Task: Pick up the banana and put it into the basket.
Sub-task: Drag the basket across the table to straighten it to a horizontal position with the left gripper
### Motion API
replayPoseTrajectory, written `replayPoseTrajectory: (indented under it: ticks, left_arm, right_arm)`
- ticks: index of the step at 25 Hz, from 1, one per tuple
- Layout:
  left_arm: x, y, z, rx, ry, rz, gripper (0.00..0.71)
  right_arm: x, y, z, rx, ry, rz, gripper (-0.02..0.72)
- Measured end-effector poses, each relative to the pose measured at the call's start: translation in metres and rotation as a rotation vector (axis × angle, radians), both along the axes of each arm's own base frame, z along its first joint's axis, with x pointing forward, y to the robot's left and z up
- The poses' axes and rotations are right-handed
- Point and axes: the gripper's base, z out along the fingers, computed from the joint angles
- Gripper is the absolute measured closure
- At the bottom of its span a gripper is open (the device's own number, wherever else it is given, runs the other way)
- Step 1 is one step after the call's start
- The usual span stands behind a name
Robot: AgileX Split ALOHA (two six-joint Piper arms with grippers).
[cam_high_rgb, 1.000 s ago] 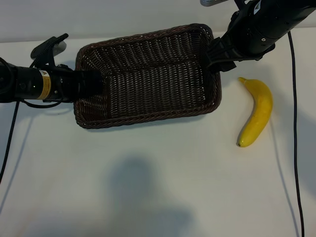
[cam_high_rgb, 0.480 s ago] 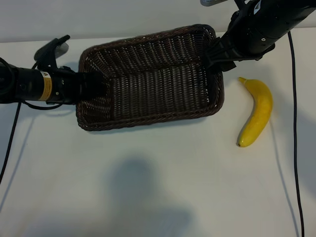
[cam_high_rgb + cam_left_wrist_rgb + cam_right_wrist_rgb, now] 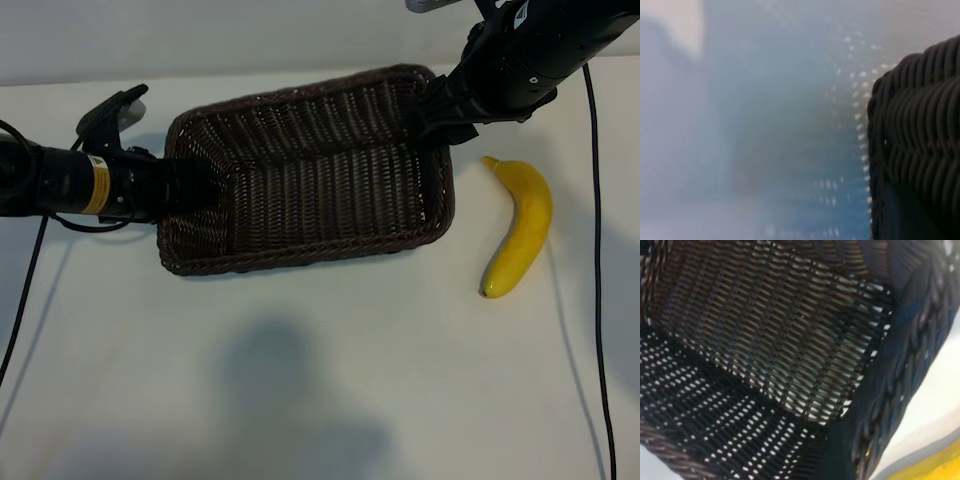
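The dark-brown woven basket (image 3: 300, 255) lies on the white table between both arms. My left gripper (image 3: 190, 185) reaches in from the left and is shut on the basket's left rim (image 3: 920, 115). My right gripper (image 3: 435, 115) comes down at the basket's far right corner. It stands open, one dark finger (image 3: 840, 450) inside the wall, the other hidden. The right wrist view looks into the empty basket (image 3: 765, 315). The yellow banana (image 3: 520, 225) lies on the table right of the basket, apart from both grippers; a strip of the banana (image 3: 935, 467) shows beyond the wall.
A black cable (image 3: 597, 250) runs down the table's right side, just past the banana. Another cable (image 3: 20, 290) hangs at the left edge. The white table (image 3: 330, 380) stretches bare toward the front, with a soft shadow on it.
My left arm has moved toward the front, carrying the basket's left end with it; the basket has slid forward and turned slightly. The right arm and the banana have stayed put.
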Motion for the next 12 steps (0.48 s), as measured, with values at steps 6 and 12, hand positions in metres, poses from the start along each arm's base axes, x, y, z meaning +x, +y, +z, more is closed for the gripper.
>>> replayPoseTrajectory:
  ticks: [6,12]
  left_arm:
    - [-0.001,0.008,-0.002,-0.001,0.009,0.022,0.549]
    - [0.001,0.019,-0.002,-0.004,0.010,0.055,0.549]
  right_arm:
    - [0.000,0.000,0.000,0.000,0.000,0.000,0.098]
    - [0.000,0.000,0.000,-0.003,-0.002,0.001,0.098]
